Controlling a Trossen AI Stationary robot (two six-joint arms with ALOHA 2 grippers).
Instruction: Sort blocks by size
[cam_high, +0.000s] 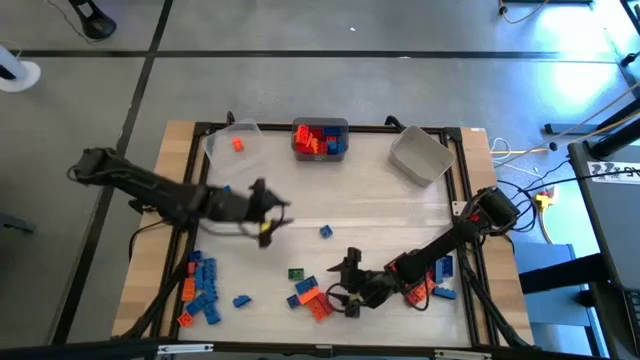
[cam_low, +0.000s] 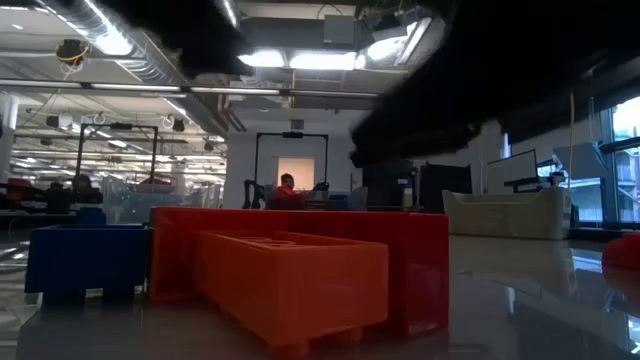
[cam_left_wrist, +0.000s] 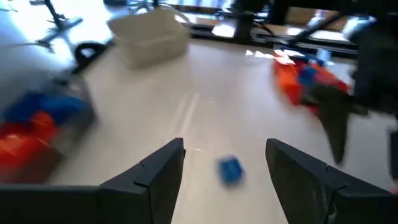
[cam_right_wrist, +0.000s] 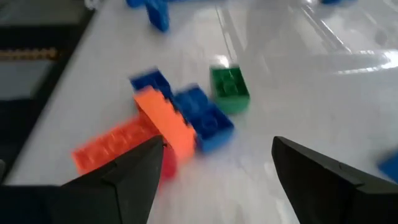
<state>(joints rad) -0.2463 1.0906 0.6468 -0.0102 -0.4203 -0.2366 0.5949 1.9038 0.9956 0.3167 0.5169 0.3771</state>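
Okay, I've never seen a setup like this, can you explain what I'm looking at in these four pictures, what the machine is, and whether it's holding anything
This is a two-armed robot at a wooden-edged table, sorting small studded plastic toy bricks.

One picture looks straight down from above. One sits at tabletop level, so the red and orange bricks fill it. The other two come from cameras on each wrist, looking past that arm's own dark fingers.

The left gripper is open and empty, up in the air to the left of a lone small blue brick near the table's middle. The right gripper is also open and empty, facing a cluster of orange and blue bricks with a green brick beside it.

Along the far edge stand a clear plastic bin with one orange brick, a middle bin of red and blue bricks, and a grey bin.
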